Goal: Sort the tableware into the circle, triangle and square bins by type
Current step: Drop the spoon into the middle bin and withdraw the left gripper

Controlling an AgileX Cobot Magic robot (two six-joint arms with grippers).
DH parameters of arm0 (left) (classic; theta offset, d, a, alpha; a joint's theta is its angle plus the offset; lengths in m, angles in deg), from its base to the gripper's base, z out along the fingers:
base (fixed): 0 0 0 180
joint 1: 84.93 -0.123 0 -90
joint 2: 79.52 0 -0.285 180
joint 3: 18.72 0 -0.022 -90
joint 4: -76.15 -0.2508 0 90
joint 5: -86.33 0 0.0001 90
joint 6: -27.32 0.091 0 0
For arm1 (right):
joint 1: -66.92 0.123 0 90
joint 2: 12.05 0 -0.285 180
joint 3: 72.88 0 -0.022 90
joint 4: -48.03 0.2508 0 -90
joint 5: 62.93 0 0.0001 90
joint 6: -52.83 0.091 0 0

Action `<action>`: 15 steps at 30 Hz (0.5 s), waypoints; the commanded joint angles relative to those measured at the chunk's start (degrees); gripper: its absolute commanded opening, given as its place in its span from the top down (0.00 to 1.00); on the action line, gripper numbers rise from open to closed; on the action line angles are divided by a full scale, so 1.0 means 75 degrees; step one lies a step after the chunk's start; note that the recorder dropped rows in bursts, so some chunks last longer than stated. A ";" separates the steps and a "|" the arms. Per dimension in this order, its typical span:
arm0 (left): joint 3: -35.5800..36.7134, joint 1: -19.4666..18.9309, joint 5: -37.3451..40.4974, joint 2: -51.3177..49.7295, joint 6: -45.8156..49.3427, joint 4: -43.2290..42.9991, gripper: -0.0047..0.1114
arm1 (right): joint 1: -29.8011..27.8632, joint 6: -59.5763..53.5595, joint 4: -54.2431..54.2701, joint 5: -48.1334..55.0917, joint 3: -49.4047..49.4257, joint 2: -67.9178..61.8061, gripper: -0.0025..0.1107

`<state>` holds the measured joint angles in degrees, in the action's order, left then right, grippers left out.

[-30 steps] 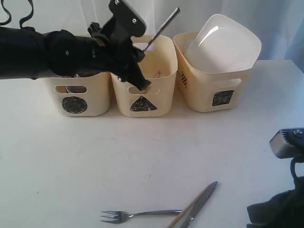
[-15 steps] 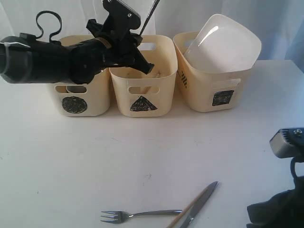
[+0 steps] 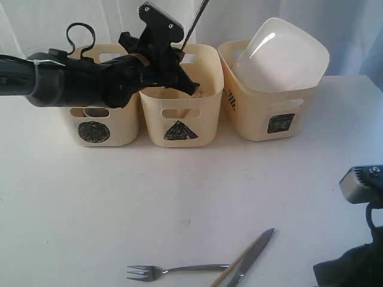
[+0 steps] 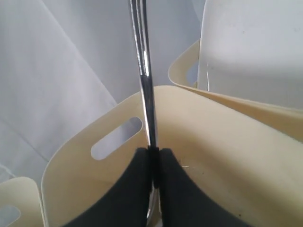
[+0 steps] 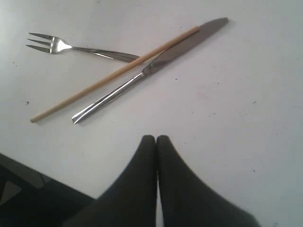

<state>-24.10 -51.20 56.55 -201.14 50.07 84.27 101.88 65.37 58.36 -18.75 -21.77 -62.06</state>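
My left gripper (image 3: 189, 87) hovers over the triangle bin (image 3: 179, 116) and is shut on a steel spoon (image 3: 195, 23). Only the spoon's handle (image 4: 142, 71) shows, sticking up past the bin's far wall; the left gripper (image 4: 154, 151) hides its lower end. The circle bin (image 3: 96, 122) stands left of it. On the right, the square bin (image 3: 269, 110) holds the large white square plate (image 3: 281, 54), which leans on edge. Near the front edge lie the fork (image 5: 71, 47), one chopstick (image 5: 113, 73) and the knife (image 5: 156, 66). My right gripper (image 5: 156, 138) is shut and empty just short of them.
The left arm (image 3: 66, 81) stretches across above the circle bin. The right arm's camera housing (image 3: 362, 184) sits at the front right corner. White curtains hang behind the bins. The fork (image 3: 173, 270) and knife (image 3: 251, 257) lie close to the table's front edge.
The left arm has moved back and turned over the triangle bin, swinging the spoon's handle from a slant to nearly upright. The right arm's camera housing dropped slightly; the cutlery has not moved.
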 commanded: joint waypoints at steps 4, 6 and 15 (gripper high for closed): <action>-0.0057 -0.0076 -0.0017 0.0057 -0.0183 0.0039 0.60 | -0.0020 0.0023 0.0021 -0.0016 0.0060 0.0050 0.98; -0.0057 -0.0076 -0.0017 0.0124 -0.0183 0.0039 0.60 | -0.0020 0.0023 0.0021 -0.0016 0.0060 0.0050 0.98; 0.0208 -0.0076 0.5611 0.2362 0.0480 -0.0036 0.96 | -0.0020 -0.0084 -0.0013 -0.0169 0.0060 0.0050 0.98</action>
<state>-23.90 -51.56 88.65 -187.25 52.74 84.08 101.88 65.46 58.47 -18.87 -21.77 -62.06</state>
